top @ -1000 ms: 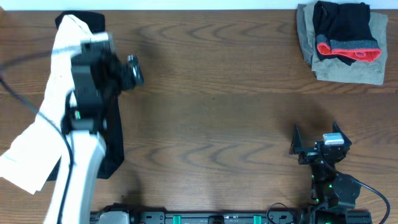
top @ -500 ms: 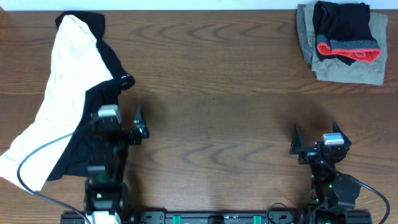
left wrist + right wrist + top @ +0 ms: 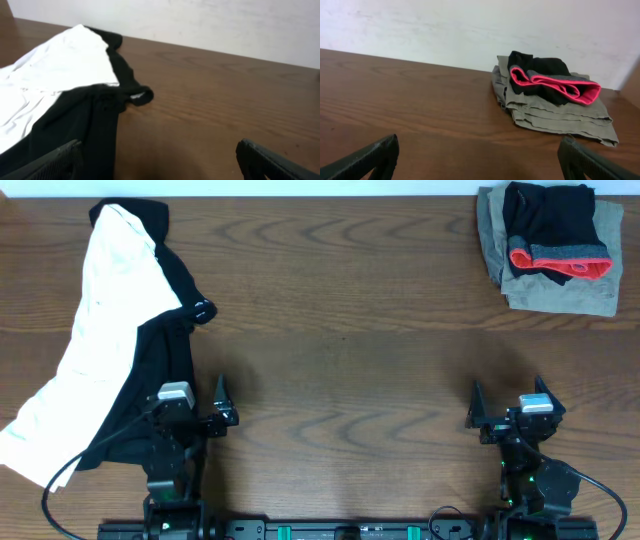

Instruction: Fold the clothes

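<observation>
A white garment (image 3: 105, 320) lies spread over a black garment (image 3: 160, 370) at the left of the table; both show in the left wrist view, white (image 3: 55, 65) and black (image 3: 95, 125). Folded black leggings with a grey and red-orange waistband (image 3: 555, 230) rest on a folded khaki piece (image 3: 560, 280) at the far right corner, also in the right wrist view (image 3: 552, 82). My left gripper (image 3: 190, 412) is open and empty at the front left, beside the black garment's edge. My right gripper (image 3: 510, 408) is open and empty at the front right.
The wooden table (image 3: 340, 330) runs between the two piles. A pale wall (image 3: 470, 30) stands behind its far edge. A black cable (image 3: 60, 475) trails from the left arm over the white garment's near end.
My left arm has drawn back from over the white and black garments to the front left, open and empty. The garments now lie uncovered. The right arm has not moved.
</observation>
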`<state>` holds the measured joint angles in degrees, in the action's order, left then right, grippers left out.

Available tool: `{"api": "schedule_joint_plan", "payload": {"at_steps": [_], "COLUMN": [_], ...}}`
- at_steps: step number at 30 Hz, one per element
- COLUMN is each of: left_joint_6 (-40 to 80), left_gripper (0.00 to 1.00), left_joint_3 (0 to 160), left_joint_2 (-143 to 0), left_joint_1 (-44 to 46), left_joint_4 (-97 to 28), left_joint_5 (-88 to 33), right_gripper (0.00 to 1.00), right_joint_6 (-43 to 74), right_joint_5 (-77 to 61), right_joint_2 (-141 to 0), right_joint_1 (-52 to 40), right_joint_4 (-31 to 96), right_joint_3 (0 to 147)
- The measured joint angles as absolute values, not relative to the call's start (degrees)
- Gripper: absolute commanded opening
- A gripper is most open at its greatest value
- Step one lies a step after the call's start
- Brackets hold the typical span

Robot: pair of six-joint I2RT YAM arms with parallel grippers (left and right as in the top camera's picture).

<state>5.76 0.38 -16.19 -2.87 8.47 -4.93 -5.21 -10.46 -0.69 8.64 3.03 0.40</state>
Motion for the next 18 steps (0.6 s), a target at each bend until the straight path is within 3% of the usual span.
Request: {"api": "schedule_joint_plan", "payload": {"at_steps": [6, 18], "left_joint_6": [5.8, 5.7], "left_gripper": [0.98, 0.98], "left_joint_3": [0.4, 0.8], "left_joint_2": [-9.6, -0.8], "left_joint_1": [-3.4, -3.6], "left_joint_4": [0.6, -1.1], "left_joint_5": [-4.9, -4.1], "right_gripper": [0.99, 0.99], "right_joint_6": [-5.2, -5.2], "right_joint_5": [-10.5, -10.5], "right_joint_2": [-0.7, -0.7], "right_joint_1": [8.6, 8.6], "right_joint_4": [3.0, 3.0], "right_joint_3": [0.4, 0.4]}}
